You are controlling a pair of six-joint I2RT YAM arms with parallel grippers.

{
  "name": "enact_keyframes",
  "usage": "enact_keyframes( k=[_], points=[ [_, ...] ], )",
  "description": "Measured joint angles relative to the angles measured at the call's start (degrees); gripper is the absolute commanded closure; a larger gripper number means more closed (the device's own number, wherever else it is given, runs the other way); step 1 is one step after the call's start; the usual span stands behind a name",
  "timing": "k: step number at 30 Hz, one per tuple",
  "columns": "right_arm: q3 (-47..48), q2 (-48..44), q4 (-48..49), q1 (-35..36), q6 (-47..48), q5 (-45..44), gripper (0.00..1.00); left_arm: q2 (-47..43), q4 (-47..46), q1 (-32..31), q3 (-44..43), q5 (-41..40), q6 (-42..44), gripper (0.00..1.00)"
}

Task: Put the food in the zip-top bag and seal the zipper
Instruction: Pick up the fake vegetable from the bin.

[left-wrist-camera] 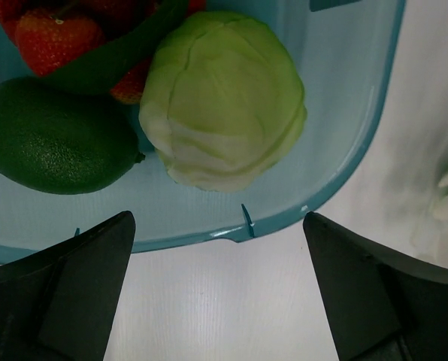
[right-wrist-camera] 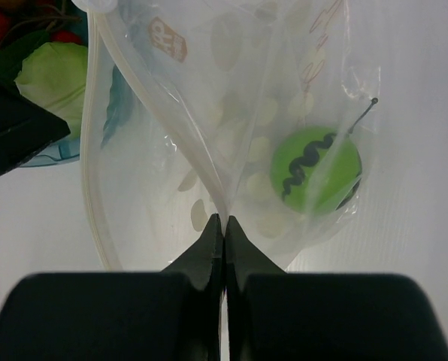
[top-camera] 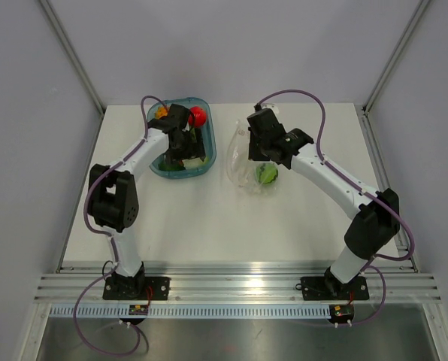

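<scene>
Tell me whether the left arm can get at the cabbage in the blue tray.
Probably yes: the left hand hangs open over the rim of the blue tray, and the cabbage lies uncovered, the dark green fruit only beside it.

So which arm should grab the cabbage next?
Probably left: the left end effector, open, hovers by the cabbage in the blue tray. The right end effector is shut on the zip-top bag.

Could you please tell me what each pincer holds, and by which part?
Right pincer: shut on the zip-top bag, pinching film at its edge. Left pincer: open over the blue tray, holding nothing.
</scene>
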State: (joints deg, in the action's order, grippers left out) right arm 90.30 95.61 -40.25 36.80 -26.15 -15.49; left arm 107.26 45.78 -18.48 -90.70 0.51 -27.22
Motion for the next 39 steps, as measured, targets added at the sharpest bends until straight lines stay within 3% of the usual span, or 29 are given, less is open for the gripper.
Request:
enact_keyframes(
  k=[14, 17, 18, 21, 24, 31, 39],
  points=[
    [-0.98, -0.42, 0.7, -0.02, 0.0, 1.7, 1.0, 6.88, -3.32, -0.5, -3.3, -3.08, -6.34, 0.09],
    [-1.33, -0.42, 1.2, -0.02, 0.0, 2.12, 1.0, 8.11, -4.2, -0.68, -3.41, -3.48, -7.04, 0.19],
    [-1.42, -0.42, 1.42, -0.02, 0.0, 2.45, 1.0, 8.37, -4.31, -0.72, -3.41, -3.61, -7.28, 0.28],
    [-1.53, -0.42, 1.55, -0.02, -0.02, 3.04, 1.0, 8.41, -5.09, -0.81, -3.41, -3.89, -7.5, 0.42],
    [-1.75, -0.52, 1.84, -0.02, -0.02, 3.19, 1.0, 7.98, -6.01, -1.09, -2.73, -4.42, -7.45, 0.49],
    [-2.23, -1.38, 1.92, -0.02, -0.09, 3.23, 1.0, -1.01, -6.67, -1.33, 2.78, -6.34, -6.62, 0.53],
    [-2.49, -1.79, 2.23, -0.02, -0.61, 4.7, 1.0, -15.1, -6.93, -1.33, 3.06, -5.14, -4.15, 0.53]
  ],
)
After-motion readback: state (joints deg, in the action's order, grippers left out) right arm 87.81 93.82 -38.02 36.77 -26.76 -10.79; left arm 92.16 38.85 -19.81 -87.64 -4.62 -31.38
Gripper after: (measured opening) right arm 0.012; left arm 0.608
